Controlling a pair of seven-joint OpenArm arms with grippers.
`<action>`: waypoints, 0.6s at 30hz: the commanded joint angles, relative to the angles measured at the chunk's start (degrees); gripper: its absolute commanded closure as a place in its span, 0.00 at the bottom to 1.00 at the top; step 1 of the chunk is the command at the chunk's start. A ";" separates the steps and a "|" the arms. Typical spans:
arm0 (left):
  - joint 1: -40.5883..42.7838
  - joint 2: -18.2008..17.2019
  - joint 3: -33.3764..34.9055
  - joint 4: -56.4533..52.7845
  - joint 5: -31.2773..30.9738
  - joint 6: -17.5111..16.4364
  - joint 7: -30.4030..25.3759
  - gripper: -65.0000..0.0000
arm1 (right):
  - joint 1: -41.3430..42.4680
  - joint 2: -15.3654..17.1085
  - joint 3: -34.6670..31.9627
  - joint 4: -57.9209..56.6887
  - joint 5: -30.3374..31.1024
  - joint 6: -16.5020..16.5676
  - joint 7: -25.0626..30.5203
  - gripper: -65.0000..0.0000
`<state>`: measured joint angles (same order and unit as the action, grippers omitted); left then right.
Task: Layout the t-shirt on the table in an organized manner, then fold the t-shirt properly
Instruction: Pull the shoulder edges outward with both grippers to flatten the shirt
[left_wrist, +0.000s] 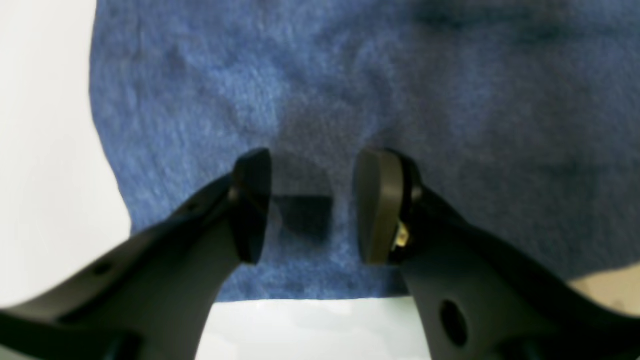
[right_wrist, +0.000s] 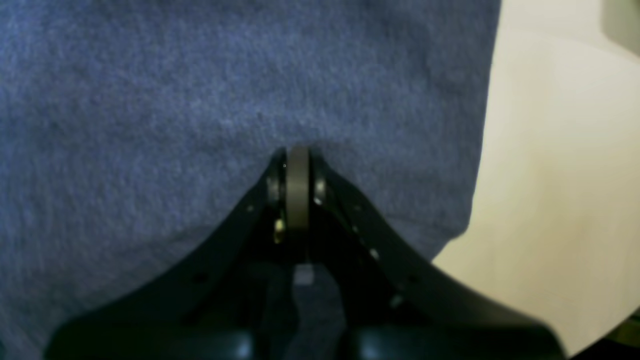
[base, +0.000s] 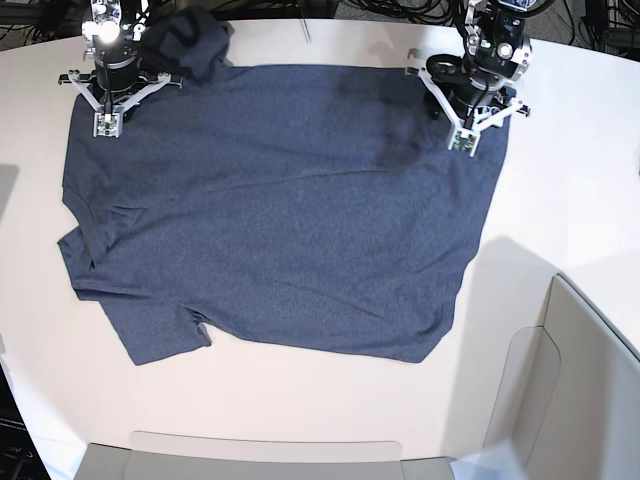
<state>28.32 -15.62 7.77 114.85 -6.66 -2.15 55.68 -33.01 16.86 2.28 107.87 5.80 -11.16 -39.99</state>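
t-shirt (base: 280, 220) lying spread on bench (base: 580, 160); left fingers (left_wrist: 380, 205) standing apart above it, right fingers (right_wrist: 298, 185) pressing together.

t-shirt (right_wrist: 200, 100) cropped and blurred in wrist views

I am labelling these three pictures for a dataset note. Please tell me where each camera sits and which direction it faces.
Left wrist: sits on the arm behind the left gripper, looks down at the dark heathered navy-blue fabric t-shirt; fingers apart.
Right wrist: behind the right gripper, looks down at the shirt's edge; fingers together.
Base: sits high, looks down on the big off-white smooth table; both arms show at the far edge.
Shared: all views show shirt and table.
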 joint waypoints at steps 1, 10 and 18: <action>0.04 -0.25 -0.25 1.68 0.19 0.09 -0.25 0.57 | -1.05 0.68 -0.13 -0.31 0.39 0.21 -3.75 1.00; -0.05 0.80 -0.25 3.26 0.19 0.09 -0.25 0.57 | -1.67 4.19 0.13 -0.40 0.39 0.21 -3.75 1.00; -0.23 0.89 -0.34 3.26 0.19 0.09 -0.25 0.57 | -1.75 5.95 0.13 -0.40 0.39 0.13 -3.84 1.00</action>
<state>28.12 -14.33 7.75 117.10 -6.66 -2.17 56.14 -33.98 22.31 2.28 107.50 5.91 -11.14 -41.39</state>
